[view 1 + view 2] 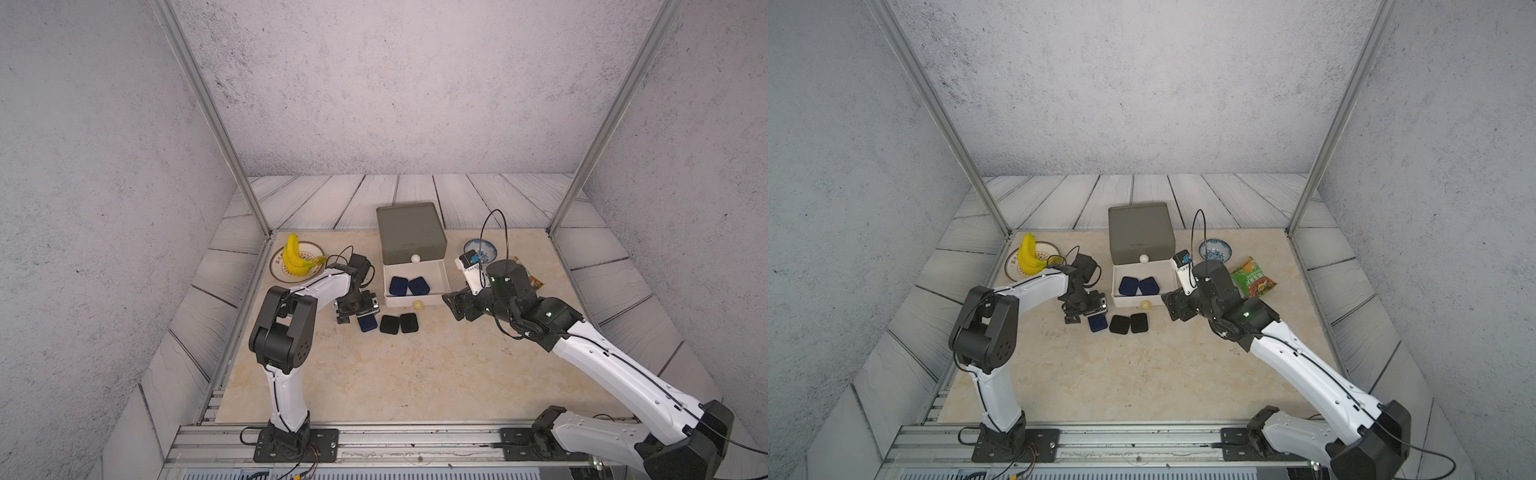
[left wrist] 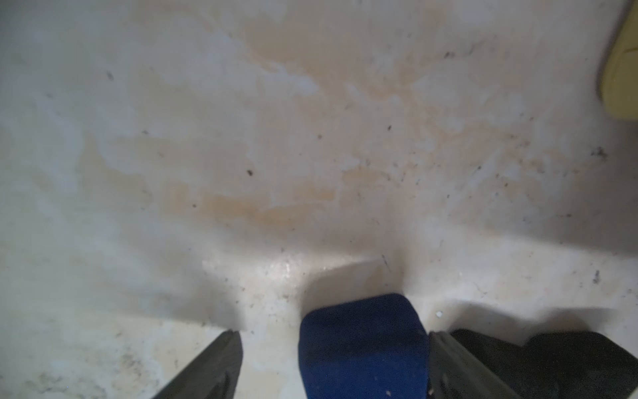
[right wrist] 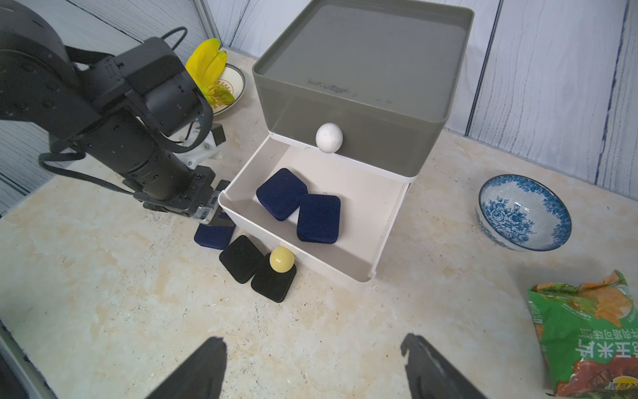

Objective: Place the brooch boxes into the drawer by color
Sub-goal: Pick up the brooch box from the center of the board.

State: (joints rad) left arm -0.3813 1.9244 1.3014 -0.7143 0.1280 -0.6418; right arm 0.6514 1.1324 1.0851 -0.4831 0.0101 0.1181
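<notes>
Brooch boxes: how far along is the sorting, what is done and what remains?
Done: two dark blue boxes lie in the open white drawer. In hand: the left gripper straddles the third blue box, fingers open, not gripping yet. Left: that box and two black boxes before the drawer. No red boxes in view.

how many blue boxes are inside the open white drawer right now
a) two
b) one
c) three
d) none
a: one blue box and a second blue box lie in the white drawer; the third blue box is outside it.
</notes>
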